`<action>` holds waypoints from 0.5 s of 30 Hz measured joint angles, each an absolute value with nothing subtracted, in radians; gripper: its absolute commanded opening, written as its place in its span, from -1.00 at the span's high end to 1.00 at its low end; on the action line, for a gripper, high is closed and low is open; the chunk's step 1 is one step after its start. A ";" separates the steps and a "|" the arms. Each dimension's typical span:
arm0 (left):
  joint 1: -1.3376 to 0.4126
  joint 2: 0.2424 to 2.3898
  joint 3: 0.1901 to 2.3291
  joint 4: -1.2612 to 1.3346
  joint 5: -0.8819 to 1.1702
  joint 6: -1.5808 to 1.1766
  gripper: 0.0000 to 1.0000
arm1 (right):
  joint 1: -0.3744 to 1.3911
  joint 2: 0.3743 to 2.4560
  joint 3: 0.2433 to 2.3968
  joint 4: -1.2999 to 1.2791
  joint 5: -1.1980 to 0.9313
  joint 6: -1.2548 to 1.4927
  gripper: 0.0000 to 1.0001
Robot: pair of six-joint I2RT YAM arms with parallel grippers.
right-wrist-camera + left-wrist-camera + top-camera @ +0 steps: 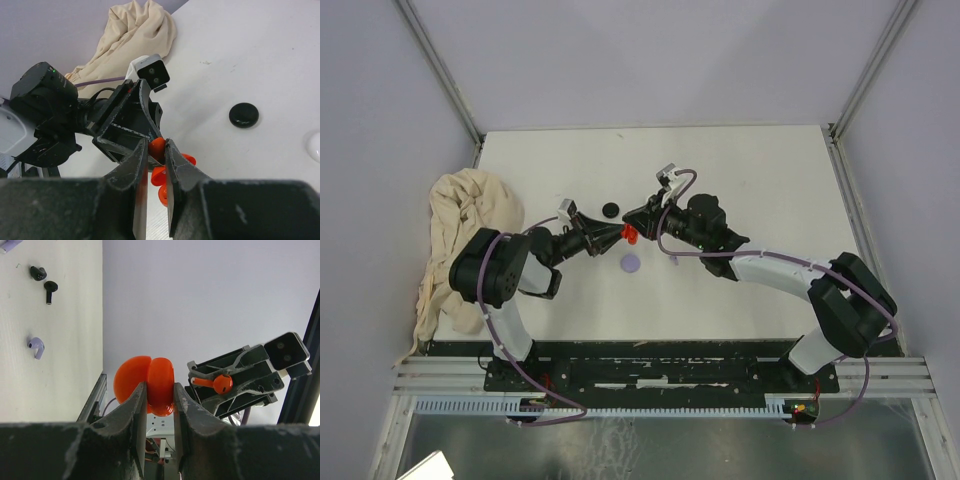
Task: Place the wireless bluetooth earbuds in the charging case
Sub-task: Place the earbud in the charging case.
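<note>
Both arms, as I viewed them remotely. The left gripper (160,387) was clamped on the open red charging case (132,377). The right gripper (155,145) pinched a red earbud (220,383), just beside the case. Two black earbuds (50,288) and a lilac earbud (36,346) lay on the table (65,380), apart from both grippers.

Two robot arms with glossy black rounded joint housings (485,272) and white tubular links (772,268), lilac cables (100,80) trailing along them, white-and-grey box cameras (150,71) at the wrists, black open-framed grippers (156,143), scuffed dark grey flat fingers (139,412), black base plates (650,375).
</note>
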State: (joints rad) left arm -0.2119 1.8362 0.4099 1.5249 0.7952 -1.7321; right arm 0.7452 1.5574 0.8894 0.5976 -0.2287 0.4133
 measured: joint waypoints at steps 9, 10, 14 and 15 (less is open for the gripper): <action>-0.212 1.837 0.414 1.525 0.788 -1.732 0.94 | 0.765 1.551 0.869 0.590 -0.180 0.365 0.97; -0.212 1.837 0.415 1.525 0.788 -1.732 0.94 | 0.766 1.551 0.866 0.587 -0.178 0.363 0.97; -0.212 1.837 0.417 1.525 0.788 -1.732 0.94 | 0.766 1.551 0.859 0.579 -0.170 0.353 0.96; -0.212 1.837 0.418 1.525 0.788 -1.732 0.94 | 0.766 1.551 0.858 0.579 -0.168 0.351 0.96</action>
